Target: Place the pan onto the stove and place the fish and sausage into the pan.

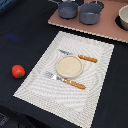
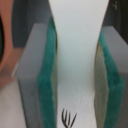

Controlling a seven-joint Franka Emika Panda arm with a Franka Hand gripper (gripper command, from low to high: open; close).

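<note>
Your gripper (image 2: 80, 70) clamps the fish (image 2: 80, 45) lengthwise between its pads (pan (image 1: 68, 9) already on the stove (image 1: 107, 26)).

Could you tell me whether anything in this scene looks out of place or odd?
Only the tomato: it lies alone on the dark table, off the placemat, far from the pan on the stove. Nothing looks spilled. The end effector grips the fish.

Red tomato (image 1: 18, 71), striped pale placemat (image 1: 95, 75)
</note>
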